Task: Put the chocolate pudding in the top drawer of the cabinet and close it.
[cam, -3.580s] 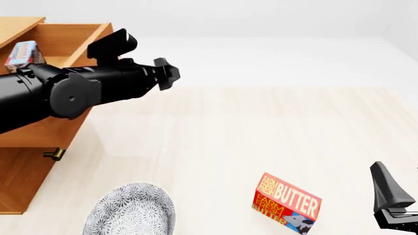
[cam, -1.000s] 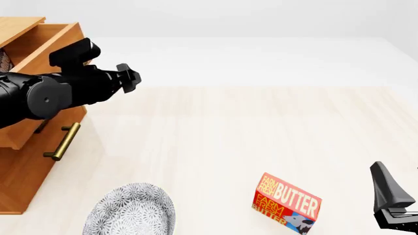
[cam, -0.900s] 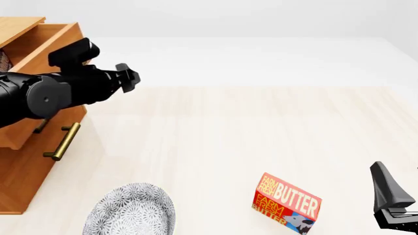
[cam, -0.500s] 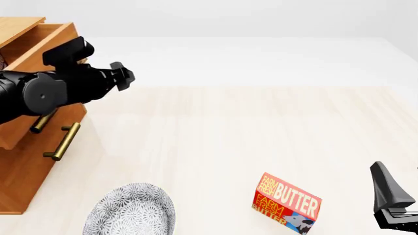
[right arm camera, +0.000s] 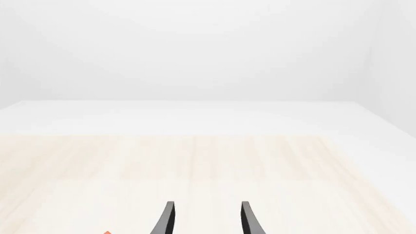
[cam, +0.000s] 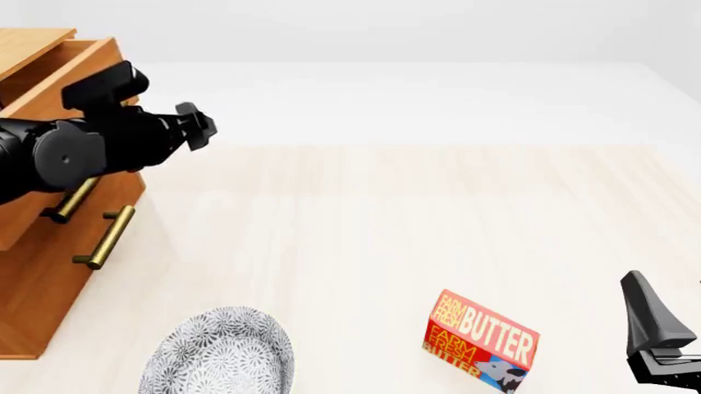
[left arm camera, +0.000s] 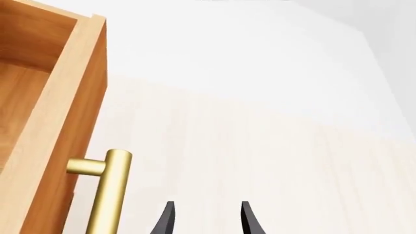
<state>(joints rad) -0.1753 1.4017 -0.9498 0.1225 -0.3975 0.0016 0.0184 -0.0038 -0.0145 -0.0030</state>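
The orange-brown cabinet [cam: 33, 287] stands at the left edge of the front view. Its top drawer [cam: 104, 78] sticks out a little; its brass handle [cam: 68, 201] shows below my left arm. In the left wrist view the drawer front [left arm camera: 78, 122] and its handle [left arm camera: 110, 195] lie just beside my left gripper [left arm camera: 204, 217]. My left gripper [cam: 197, 129] is open and empty, with the arm lying against the drawer front. The chocolate pudding is hidden. My right gripper [cam: 657, 328] is open and empty at the near right; it also shows in the right wrist view [right arm camera: 204, 217].
A red-and-yellow butter box [cam: 482, 341] stands near the front, right of centre. A patterned grey plate [cam: 219, 353] lies at the front left. The lower drawer's brass handle [cam: 104, 238] juts out from the cabinet front.
My left arm has moved left and the top drawer has slid further into the cabinet. The pudding, seen in the drawer earlier, is out of sight. The right arm has not moved.
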